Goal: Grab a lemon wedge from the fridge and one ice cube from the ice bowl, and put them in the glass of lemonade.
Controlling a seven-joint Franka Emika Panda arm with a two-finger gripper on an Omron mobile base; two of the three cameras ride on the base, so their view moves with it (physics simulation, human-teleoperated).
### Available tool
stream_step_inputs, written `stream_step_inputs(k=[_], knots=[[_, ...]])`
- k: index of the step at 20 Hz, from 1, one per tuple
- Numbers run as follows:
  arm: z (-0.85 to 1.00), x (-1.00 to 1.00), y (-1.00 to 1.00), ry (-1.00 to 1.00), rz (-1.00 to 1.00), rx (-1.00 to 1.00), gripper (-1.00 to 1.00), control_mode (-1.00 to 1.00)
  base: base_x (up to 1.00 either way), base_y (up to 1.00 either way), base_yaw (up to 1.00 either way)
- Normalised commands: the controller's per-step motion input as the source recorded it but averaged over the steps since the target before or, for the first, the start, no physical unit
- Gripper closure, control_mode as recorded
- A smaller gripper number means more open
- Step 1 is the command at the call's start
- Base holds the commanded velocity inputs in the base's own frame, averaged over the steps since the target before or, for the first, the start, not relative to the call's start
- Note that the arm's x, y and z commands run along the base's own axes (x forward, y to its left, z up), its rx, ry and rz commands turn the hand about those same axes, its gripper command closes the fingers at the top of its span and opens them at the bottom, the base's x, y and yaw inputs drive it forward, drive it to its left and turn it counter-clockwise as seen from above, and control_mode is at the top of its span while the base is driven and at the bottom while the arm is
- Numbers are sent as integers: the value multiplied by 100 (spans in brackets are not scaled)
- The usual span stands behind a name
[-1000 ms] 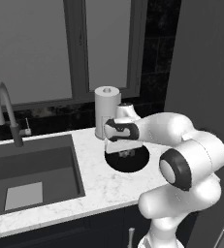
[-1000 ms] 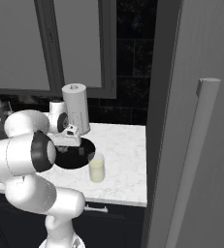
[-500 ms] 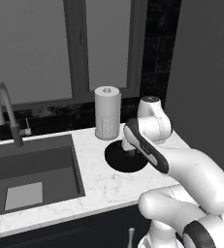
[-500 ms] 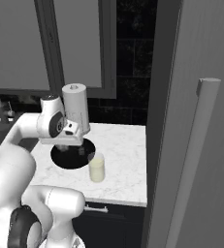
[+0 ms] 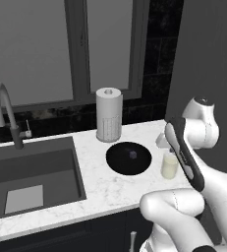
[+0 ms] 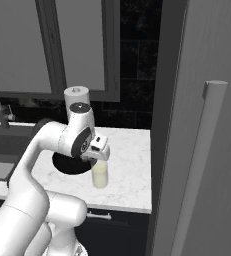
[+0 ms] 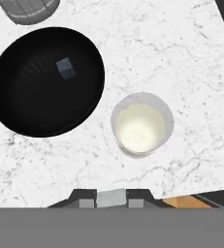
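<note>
Arm swung off the wide black ice bowl (image 7: 45,82); gripper (image 7: 111,197), clamped on a pale ice cube (image 7: 111,197), now hangs above the clear lemonade glass (image 7: 141,124). Another cube sits in the bowl. Drop looks next.

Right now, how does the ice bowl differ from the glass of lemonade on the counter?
The ice bowl is wide, shallow and black; the glass of lemonade is narrow, taller and clear. The bowl holds one small ice cube; the glass holds pale yellow liquid. The bowl sits nearer the paper towel roll. Both are round, upright, standing apart on the marble counter.
</note>
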Motion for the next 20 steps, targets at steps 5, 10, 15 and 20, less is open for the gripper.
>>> stream_step_inputs(k=[5,10,15,20], knots=[[34,6,-60,13,-5,15,100,-100,0,0,0],[-8,39,-3,32,-3,1,100,-100,0,0,0],[-4,56,0,15,-8,0,100,-100,0,0,0],[0,38,0,1,-7,0,100,-100,0,0,0]])
